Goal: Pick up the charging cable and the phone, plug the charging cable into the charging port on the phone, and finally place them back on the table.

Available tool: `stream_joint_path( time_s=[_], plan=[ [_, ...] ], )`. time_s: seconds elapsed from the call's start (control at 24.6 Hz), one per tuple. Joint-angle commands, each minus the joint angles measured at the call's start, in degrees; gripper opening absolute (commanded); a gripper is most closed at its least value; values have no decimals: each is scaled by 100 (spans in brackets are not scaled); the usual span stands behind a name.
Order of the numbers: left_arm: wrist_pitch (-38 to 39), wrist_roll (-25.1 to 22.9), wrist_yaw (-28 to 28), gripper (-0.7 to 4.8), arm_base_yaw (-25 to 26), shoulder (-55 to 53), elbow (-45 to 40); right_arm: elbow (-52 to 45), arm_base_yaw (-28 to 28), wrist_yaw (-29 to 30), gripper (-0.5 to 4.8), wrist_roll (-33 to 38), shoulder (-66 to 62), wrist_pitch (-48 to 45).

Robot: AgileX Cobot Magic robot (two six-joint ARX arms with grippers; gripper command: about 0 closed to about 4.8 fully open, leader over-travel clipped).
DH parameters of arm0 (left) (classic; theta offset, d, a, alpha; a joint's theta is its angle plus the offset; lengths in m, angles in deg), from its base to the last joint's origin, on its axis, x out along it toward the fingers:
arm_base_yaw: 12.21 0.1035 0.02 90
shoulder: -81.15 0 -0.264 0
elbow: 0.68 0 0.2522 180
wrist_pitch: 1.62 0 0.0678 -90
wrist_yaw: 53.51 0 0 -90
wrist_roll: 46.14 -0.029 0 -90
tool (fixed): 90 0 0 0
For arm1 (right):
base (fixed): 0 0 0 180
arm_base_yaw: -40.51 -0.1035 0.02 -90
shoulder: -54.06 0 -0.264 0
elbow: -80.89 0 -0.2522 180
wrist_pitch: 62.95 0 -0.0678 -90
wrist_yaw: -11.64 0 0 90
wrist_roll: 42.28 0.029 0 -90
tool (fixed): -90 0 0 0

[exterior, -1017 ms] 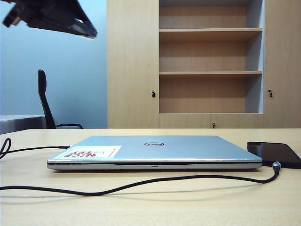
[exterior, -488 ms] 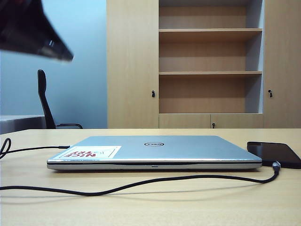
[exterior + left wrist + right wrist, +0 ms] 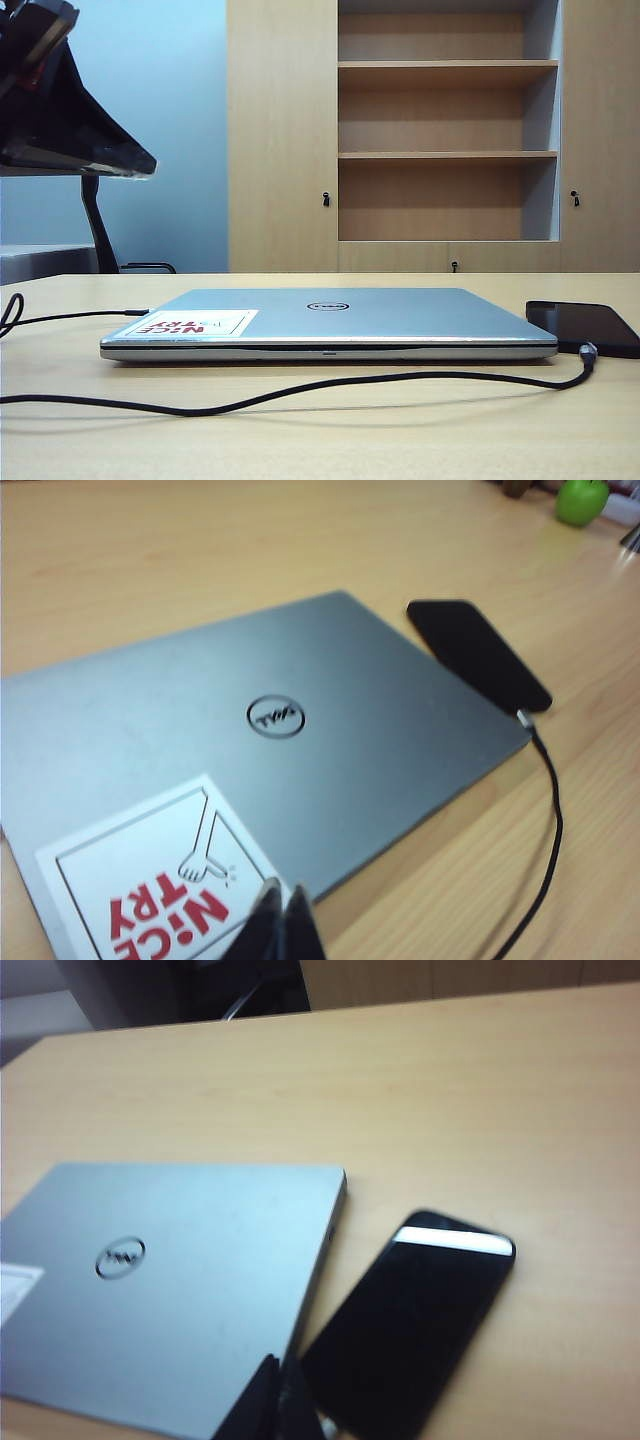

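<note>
The black phone [image 3: 585, 325] lies flat on the table [image 3: 400, 440], just right of the shut silver laptop [image 3: 330, 320]. The black charging cable [image 3: 300, 385] runs along the table in front of the laptop, and its plug [image 3: 588, 350] sits at the phone's near short edge, where the charging port is. My left gripper [image 3: 282, 900] is shut and empty, high above the laptop's sticker corner; it shows as a dark shape [image 3: 140, 165] at the exterior view's upper left. My right gripper [image 3: 278, 1380] is shut and empty, raised over the gap between laptop [image 3: 200, 1260] and phone [image 3: 415, 1325].
A wooden cupboard with open shelves [image 3: 445, 150] stands behind the table. A black chair [image 3: 95, 210] and a grey desk [image 3: 40, 260] are at the back left. A green round object [image 3: 582, 500] sits far off on the table beyond the phone [image 3: 478, 652].
In the exterior view my left arm has drawn back to the left and now sits lower in the picture. Phone, cable and laptop have not moved.
</note>
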Motion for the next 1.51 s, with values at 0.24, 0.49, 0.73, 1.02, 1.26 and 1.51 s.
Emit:
stream_joint_path(
  time_s=[0.24,0.49,0.73,1.02,1.26,1.51],
  plan=[
    [-990,-173,9,-5,-7,4,-358,-332,-2,52,-6,4,577,-28],
    [-1331,-149,9,-6,-9,9,-358,-332,-2,39,-6,4,584,-31],
    [-1355,-321,9,-5,302,949,-468,-332,-2,39,-6,4,584,-31],
    [-297,-323,9,-6,2446,2767,-887,-332,4,20,-6,4,590,-31],
    [-142,-326,9,-5,2717,3491,-1255,-332,4,20,-6,4,588,-28],
    [201,-520,4,-6,2916,4262,-1609,-332,4,22,-6,4,590,-28]
  ],
)
